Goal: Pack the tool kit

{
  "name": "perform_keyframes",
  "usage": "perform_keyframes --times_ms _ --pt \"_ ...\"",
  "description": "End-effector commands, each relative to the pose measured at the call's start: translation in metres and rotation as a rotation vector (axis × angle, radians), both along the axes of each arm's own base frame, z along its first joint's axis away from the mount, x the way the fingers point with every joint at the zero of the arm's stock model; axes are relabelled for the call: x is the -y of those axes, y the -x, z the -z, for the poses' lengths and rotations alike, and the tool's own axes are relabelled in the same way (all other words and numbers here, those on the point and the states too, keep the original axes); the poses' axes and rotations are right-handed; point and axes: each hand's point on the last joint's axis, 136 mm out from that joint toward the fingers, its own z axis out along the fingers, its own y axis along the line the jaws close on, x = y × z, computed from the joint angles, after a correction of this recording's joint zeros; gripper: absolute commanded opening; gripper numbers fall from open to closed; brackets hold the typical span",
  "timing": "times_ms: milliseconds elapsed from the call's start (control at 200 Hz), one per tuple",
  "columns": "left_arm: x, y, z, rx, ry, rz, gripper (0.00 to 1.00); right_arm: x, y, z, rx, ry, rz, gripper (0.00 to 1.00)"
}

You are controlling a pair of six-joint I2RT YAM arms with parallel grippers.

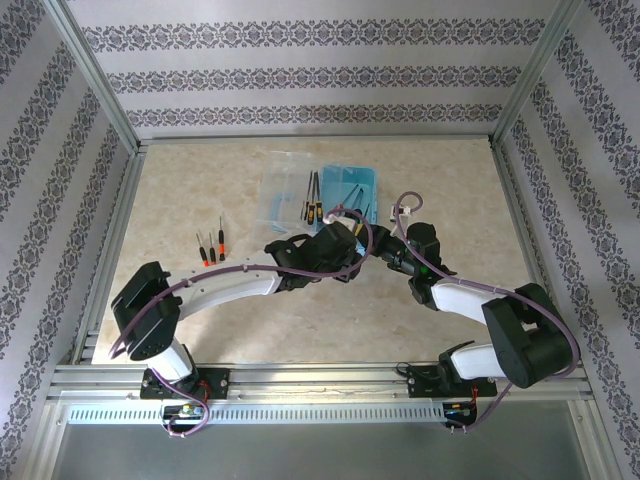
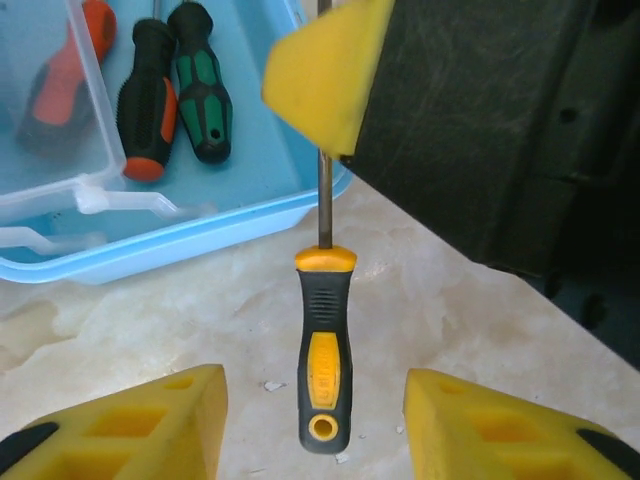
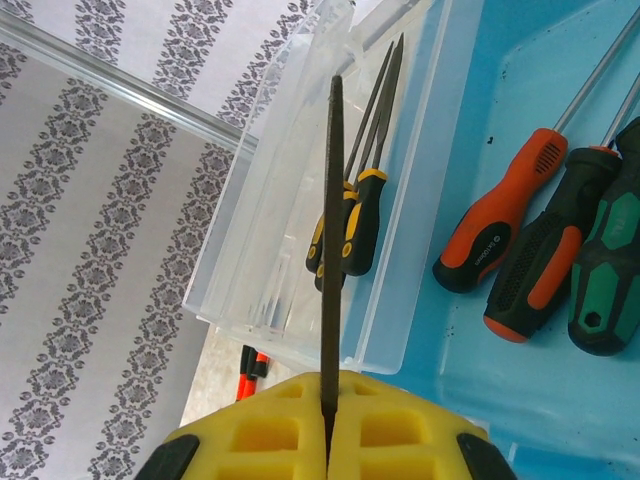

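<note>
Left wrist view has the file (image 2: 325, 350) in the middle of the frame, just outside the blue case (image 2: 200, 235). Its yellow-and-black handle is toward the bottom edge and its thin blade runs straight up the frame. So the long axis is vertical in the picture, and the tip points toward the case.

The right gripper (image 3: 327, 425) is clenched on the blade, which rises from between its yellow pads toward the top of the right wrist view. The left gripper (image 2: 313, 385) is released, with one finger on each side of the handle and apart from it. I cannot tell if the handle rests on the table (image 2: 150, 320).

Packing looks about half done, in my judgement. Three large screwdrivers (image 3: 540, 270) lie in the blue case and the other files (image 3: 350, 230) in the clear lid (image 3: 260, 270), which is open. This file is not yet inside, and three small screwdrivers (image 1: 210, 245) wait on the table at the middle left of the top view.
</note>
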Motion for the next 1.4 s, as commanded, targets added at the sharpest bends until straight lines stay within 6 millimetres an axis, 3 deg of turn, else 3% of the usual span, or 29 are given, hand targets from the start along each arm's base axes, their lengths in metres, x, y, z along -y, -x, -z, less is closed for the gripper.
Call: perform_keyframes --times_ms 0,85,220,395,545,734,854,974,1194,1394 --pt "-0.011 0.002 -0.031 0.091 0.028 -0.02 0.6 0.0 -0.002 -0.015 0.063 0.008 0.004 0.05" --pt "-0.037 0.001 -0.042 0.143 0.004 -0.083 0.7 0.001 -0.003 -0.015 0.065 0.022 0.007 0.05" --pt "-0.105 0.001 -0.048 0.197 -0.065 -0.272 0.83 -0.004 -0.004 -0.017 0.089 0.069 -0.016 0.05" --pt "-0.197 0.022 -0.027 0.149 -0.06 -0.521 0.85 -0.017 -0.017 -0.035 0.102 0.145 -0.019 0.05" --pt "-0.239 0.043 -0.001 0.096 0.01 -0.619 0.85 -0.033 -0.054 -0.041 0.054 0.183 -0.03 0.06" --pt "-0.249 0.056 0.008 0.07 0.064 -0.637 0.86 -0.054 -0.118 -0.02 -0.019 0.293 -0.067 0.06" --pt "-0.252 0.058 0.008 0.072 0.056 -0.634 0.87 -0.067 -0.139 -0.006 -0.03 0.345 -0.098 0.07" --pt "-0.253 0.059 0.009 0.073 0.043 -0.631 0.87 -0.074 -0.149 0.004 -0.061 0.379 -0.111 0.07" --pt "-0.251 0.056 0.007 0.083 0.053 -0.624 0.88 -0.067 -0.157 0.02 -0.103 0.453 -0.09 0.08" --pt "-0.247 0.054 0.007 0.078 0.059 -0.616 0.88 -0.067 -0.162 0.021 -0.129 0.423 -0.088 0.14"
